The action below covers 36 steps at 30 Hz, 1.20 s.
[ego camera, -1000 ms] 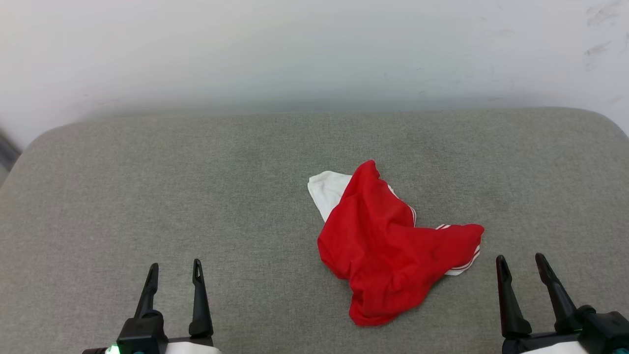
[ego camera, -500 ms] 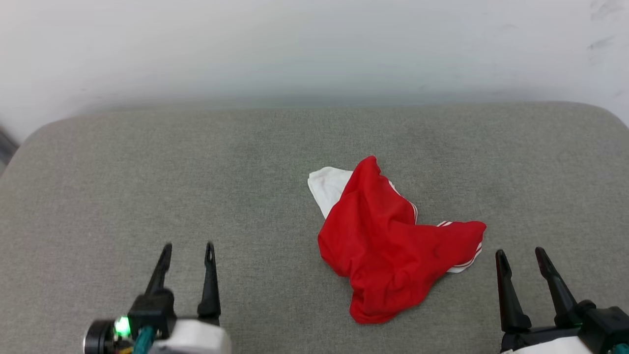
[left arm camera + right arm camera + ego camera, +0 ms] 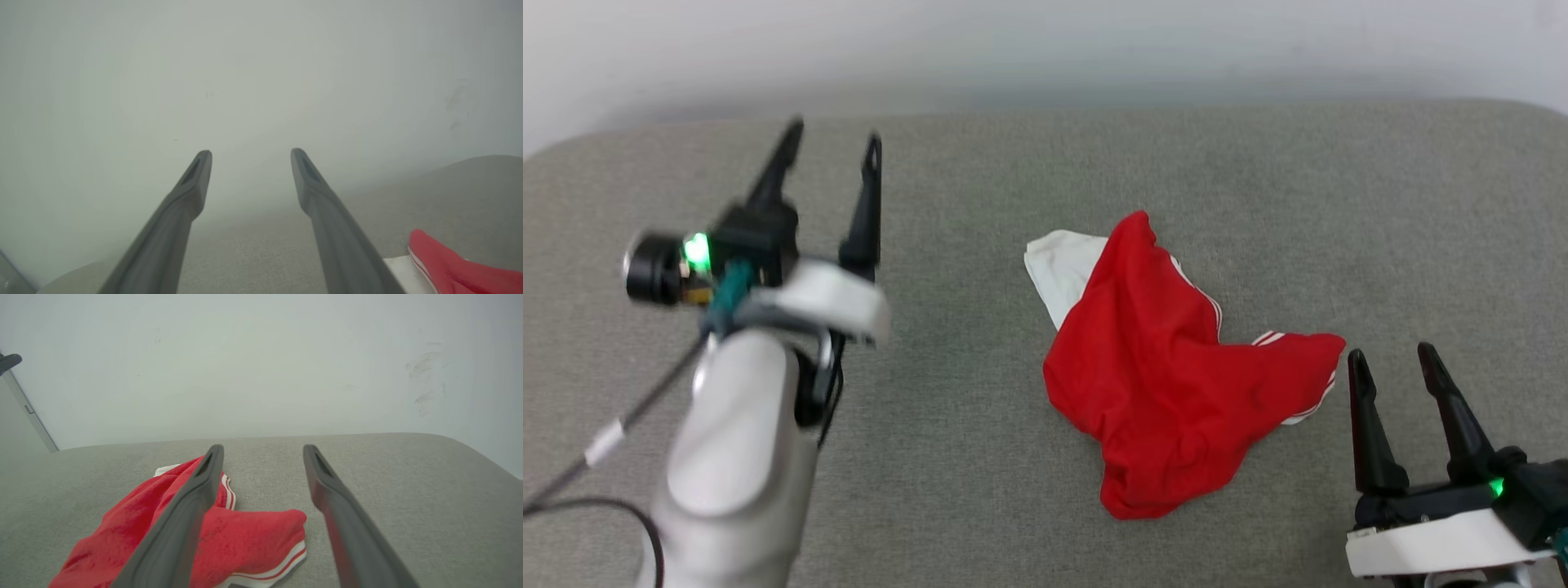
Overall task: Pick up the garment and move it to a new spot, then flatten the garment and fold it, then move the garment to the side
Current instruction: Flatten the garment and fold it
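On the bench the garment lies crumpled, unpicked; left claw and right claw gape empty; next, one should pinch a fold.

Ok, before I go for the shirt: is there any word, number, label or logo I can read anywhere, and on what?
None can be read.
The garment lies crumpled, showing plain red cloth, a white sleeve and striped trim, with no print facing up.
The left gripper, the right gripper, the grey padded surface and the wall show no lettering.
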Available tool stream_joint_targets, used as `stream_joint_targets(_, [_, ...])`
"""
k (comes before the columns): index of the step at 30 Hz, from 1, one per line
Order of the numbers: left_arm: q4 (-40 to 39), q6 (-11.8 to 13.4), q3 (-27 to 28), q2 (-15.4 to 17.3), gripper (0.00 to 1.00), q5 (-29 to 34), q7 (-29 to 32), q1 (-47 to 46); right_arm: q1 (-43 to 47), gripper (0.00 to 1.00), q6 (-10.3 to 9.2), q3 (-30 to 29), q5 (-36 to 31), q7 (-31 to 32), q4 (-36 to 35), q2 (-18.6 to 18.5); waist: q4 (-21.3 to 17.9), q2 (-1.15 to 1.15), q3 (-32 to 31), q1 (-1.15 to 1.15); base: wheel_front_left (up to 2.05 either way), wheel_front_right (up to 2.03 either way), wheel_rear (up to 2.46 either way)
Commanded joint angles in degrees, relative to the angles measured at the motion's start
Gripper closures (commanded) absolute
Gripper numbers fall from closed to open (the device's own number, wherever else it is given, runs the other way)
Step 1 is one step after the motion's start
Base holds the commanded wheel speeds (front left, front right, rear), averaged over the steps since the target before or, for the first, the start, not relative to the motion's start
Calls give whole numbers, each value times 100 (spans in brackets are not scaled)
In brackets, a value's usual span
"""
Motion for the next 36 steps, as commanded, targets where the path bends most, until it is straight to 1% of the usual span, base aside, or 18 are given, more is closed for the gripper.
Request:
stream_joint_targets(1, [191,-90,-36,49,0,-38,143,-423,-129,0,-4,14,-3,-10,-53,9,-92,0,218,0,0,0,0])
stream_joint_targets(2, [191,-90,-36,49,0,-38,143,-423,-129,0,-4,14,-3,-10,-53,9,-92,0,218,0,0,0,0])
stream_joint_targets(5, [484,-222,-217,147,0,-38,521,-1135,-237,0,-4,7,20,-10,-117,10,-149,0,382,0,0,0,0])
stream_joint_targets(9, [865,-337,-503,229,0,-270,1189,-1967,-376,0,-4,39,53,-10,-220,10,-243,0,604,0,0,0,0])
stream_joint_targets(11, [1082,-364,-731,265,0,-486,1639,-2313,-439,0,-4,49,62,-10,-260,10,-305,0,713,0,0,0,0])
stream_joint_targets(13, [1255,-367,-1186,292,0,-912,2208,-2641,-500,0,-4,47,77,-10,-293,9,-366,0,811,0,0,0,0])
stream_joint_targets(17, [1412,-367,-2139,566,0,-1883,3494,-3155,-622,0,-4,80,103,-10,-359,11,-504,0,1007,0,0,0,0])
stream_joint_targets(22, [1156,-368,-3234,1017,0,-3058,5086,-3631,-760,0,-4,136,148,-10,-404,10,-691,0,1280,0,0,0,0])
stream_joint_targets(26, [883,-369,-3966,1326,0,-3780,6090,-3876,-868,0,-4,136,175,-10,-436,10,-808,0,1502,0,0,0,0])
stream_joint_targets(29, [760,-369,-4374,1505,0,-4149,6572,-4053,-940,0,-4,162,203,-10,-446,10,-901,0,1677,0,0,0,0])
stream_joint_targets(32, [755,-369,-4831,1633,0,-4330,6969,-4137,-1018,0,-4,170,251,-10,-470,10,-993,0,1845,0,0,0,0])
stream_joint_targets(36, [789,-370,-5344,1767,0,-4509,7154,-4210,-1099,0,-4,205,303,-10,-489,10,-1092,0,2027,0,0,0,0])
